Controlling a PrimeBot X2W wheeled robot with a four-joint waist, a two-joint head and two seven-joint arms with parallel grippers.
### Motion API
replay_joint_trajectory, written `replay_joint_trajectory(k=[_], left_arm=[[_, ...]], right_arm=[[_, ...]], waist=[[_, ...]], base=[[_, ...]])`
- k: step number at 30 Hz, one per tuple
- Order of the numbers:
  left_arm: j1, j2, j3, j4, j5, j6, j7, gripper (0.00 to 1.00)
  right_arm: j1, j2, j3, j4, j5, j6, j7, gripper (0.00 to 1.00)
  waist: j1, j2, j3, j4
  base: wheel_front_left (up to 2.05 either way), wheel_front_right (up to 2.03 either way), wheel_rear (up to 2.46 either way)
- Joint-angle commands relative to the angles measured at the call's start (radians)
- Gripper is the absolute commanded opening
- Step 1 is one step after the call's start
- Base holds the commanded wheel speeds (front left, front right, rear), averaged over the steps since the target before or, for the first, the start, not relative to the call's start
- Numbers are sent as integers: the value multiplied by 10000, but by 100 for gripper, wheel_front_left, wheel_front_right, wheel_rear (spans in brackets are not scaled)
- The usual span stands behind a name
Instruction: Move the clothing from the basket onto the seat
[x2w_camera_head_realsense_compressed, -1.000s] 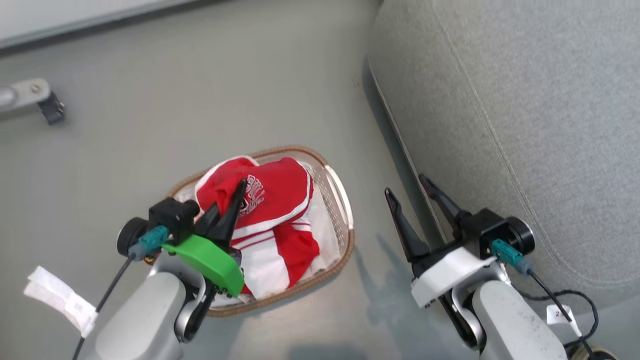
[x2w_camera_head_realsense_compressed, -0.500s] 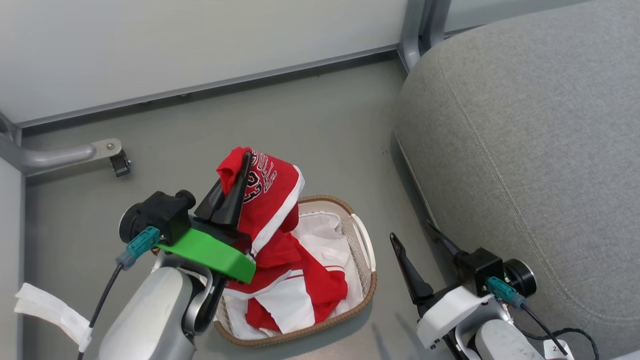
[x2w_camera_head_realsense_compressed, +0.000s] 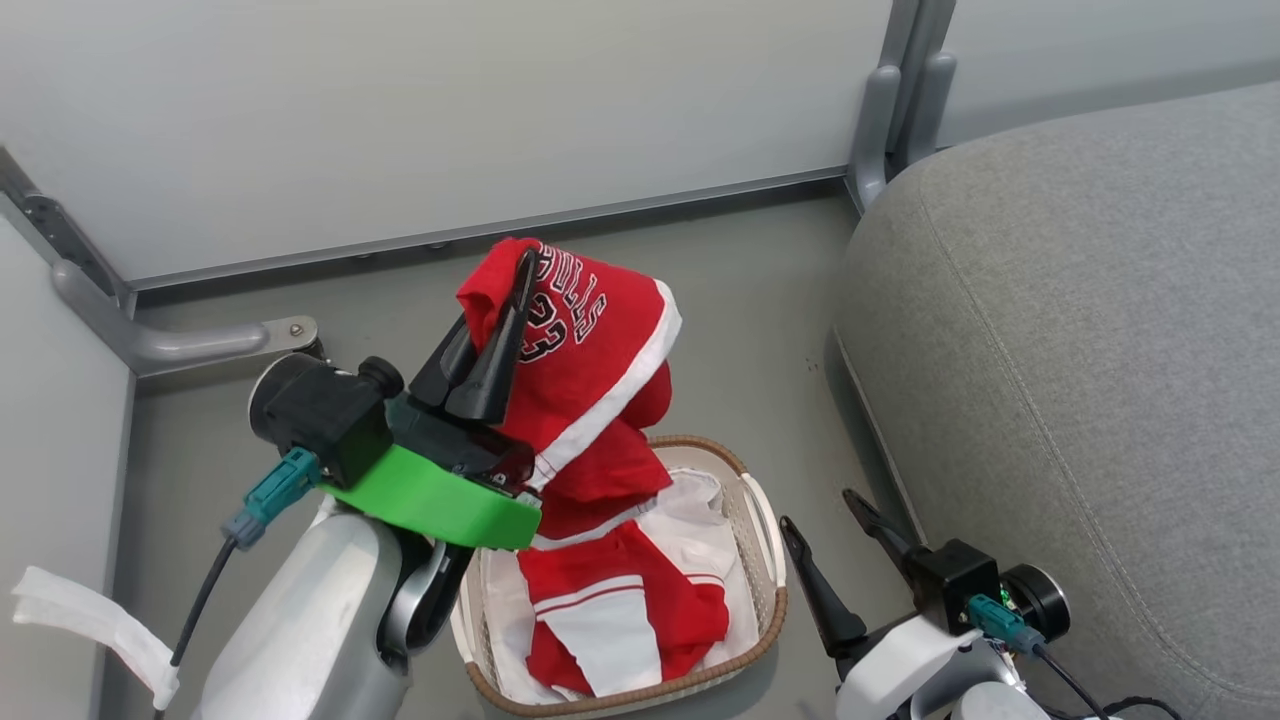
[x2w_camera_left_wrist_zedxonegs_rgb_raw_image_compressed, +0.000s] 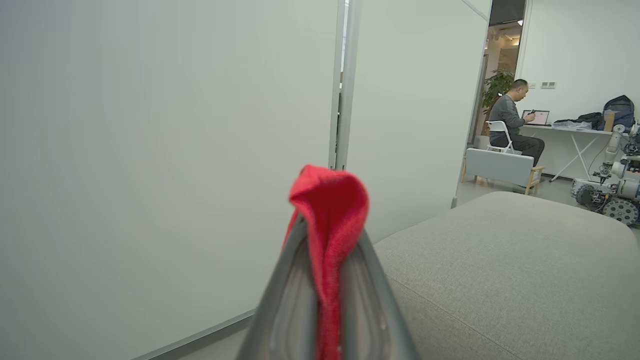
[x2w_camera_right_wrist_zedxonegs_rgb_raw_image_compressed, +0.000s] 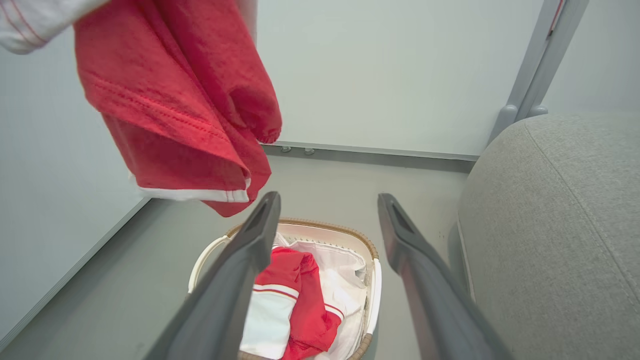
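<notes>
My left gripper (x2w_camera_head_realsense_compressed: 520, 262) is shut on a red jersey (x2w_camera_head_realsense_compressed: 590, 350) with white lettering and a number, and holds it up above the basket (x2w_camera_head_realsense_compressed: 762, 520). A fold of that red cloth (x2w_camera_left_wrist_zedxonegs_rgb_raw_image_compressed: 330, 210) sticks out between the closed fingers in the left wrist view, and the jersey (x2w_camera_right_wrist_zedxonegs_rgb_raw_image_compressed: 175, 100) hangs at the upper left of the right wrist view. A second red garment with white stripes (x2w_camera_head_realsense_compressed: 625, 615) lies in the basket (x2w_camera_right_wrist_zedxonegs_rgb_raw_image_compressed: 375, 285) on a white liner. My right gripper (x2w_camera_head_realsense_compressed: 820, 512) stands open and empty between the basket and the grey seat (x2w_camera_head_realsense_compressed: 1080, 380).
A white partition wall (x2w_camera_head_realsense_compressed: 450, 110) with a grey post (x2w_camera_head_realsense_compressed: 885, 110) stands behind the basket, with a metal foot (x2w_camera_head_realsense_compressed: 200, 342) at the left. Beyond the seat (x2w_camera_left_wrist_zedxonegs_rgb_raw_image_compressed: 500, 270), a person (x2w_camera_left_wrist_zedxonegs_rgb_raw_image_compressed: 512, 117) sits at a desk and another robot (x2w_camera_left_wrist_zedxonegs_rgb_raw_image_compressed: 607, 190) stands on the floor.
My left gripper has lifted the jersey up out of the basket, leaving the other garment inside. The head camera has tilted up, so the basket and right gripper sit lower in the picture.
</notes>
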Motion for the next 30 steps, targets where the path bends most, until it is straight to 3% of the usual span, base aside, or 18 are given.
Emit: replay_joint_trajectory(k=[1, 13, 21, 30], left_arm=[[-166, -3, -10, -80, 3, -34, -8, 0], [-25, 1, -183, -199, -46, -34, -8, 0], [72, -76, -409, -80, -114, -34, -8, 0], [-20, -119, -691, -27, -146, -34, -8, 0]], right_arm=[[72, -43, 32, 13, -15, 1, -48, 100], [-837, -40, 713, -1025, -535, 1, -47, 100], [-2049, -319, 1816, -1735, -879, -1, -47, 100], [-3434, -547, 2963, -1556, -554, -1, -47, 100]], waist=[[1, 0, -74, 111], [1, 0, -83, 268], [1, 0, -42, 213], [1, 0, -11, 273]], base=[[0, 0, 0], [0, 0, 0], [0, 0, 0], [0, 0, 0]])
